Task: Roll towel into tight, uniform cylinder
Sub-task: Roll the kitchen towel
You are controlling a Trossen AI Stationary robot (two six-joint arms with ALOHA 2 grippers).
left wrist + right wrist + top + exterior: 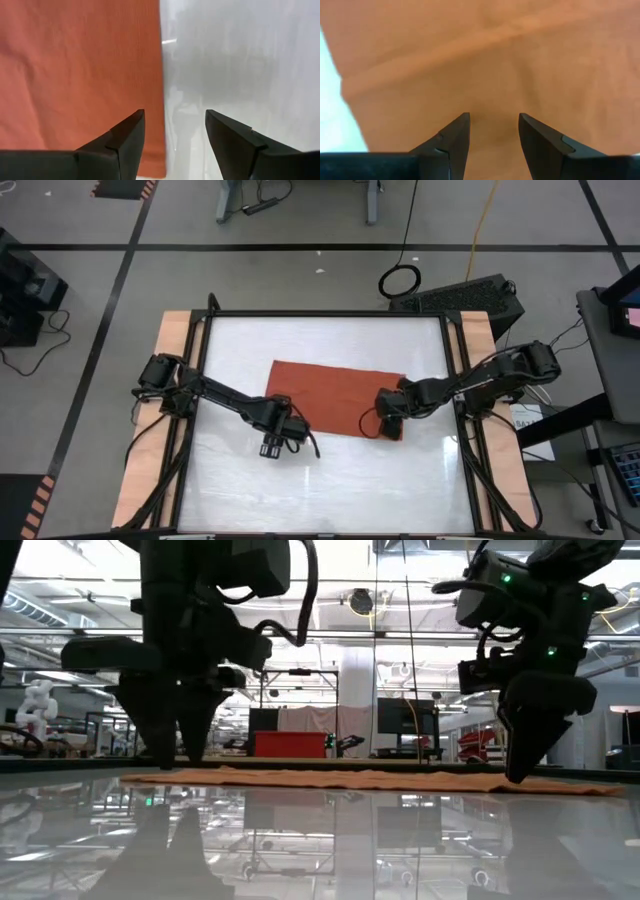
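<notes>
The rust-orange towel (335, 395) lies spread flat on the white table, long side running left to right. It also shows as a thin strip in the low view (370, 778). My left gripper (283, 427) points down, open, over the towel's near left corner. One finger stands over the towel (75, 65) and the other over bare table, with the towel's edge (162, 100) between them. My right gripper (390, 420) is open and points steeply down over the towel's near right part (520, 60), where a low crease (470, 40) crosses the cloth. My left gripper (180, 762) hangs a little above the table and touches nothing. My right gripper (522, 778) comes from above, with its fingertips down at the level of the towel's near right part. I cannot tell whether they touch the cloth.
Bare glossy tabletop (330, 490) lies between the towel and the near edge. A black frame (450, 380) and wooden side boards (170, 380) border the table. Cables hang from both arms.
</notes>
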